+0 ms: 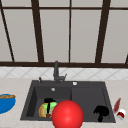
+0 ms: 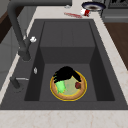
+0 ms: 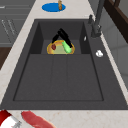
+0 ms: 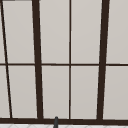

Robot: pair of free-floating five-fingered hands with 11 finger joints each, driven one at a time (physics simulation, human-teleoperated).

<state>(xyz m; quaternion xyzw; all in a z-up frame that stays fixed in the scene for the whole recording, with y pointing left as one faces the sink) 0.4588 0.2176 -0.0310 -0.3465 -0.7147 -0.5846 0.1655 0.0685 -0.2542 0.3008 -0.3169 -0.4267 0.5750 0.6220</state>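
left hand [image 1: 49, 102]: low, fingers splayed downward, relaxed | right hand [image 1: 101, 111]: well to its right, higher, fingers curled

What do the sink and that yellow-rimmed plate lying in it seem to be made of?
The sink looks like dark matte composite or stone: flat charcoal surfaces with no shine. The plate seems glazed ceramic or plastic, judging by its smooth yellow-orange rim; the look leaves it open. The left hand rests over it.

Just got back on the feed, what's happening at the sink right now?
The left hand is down in the sink basin, on a yellow-rimmed plate that carries a green piece and a small red piece. The right hand hangs over the drainboard side. A red ball sits in front.
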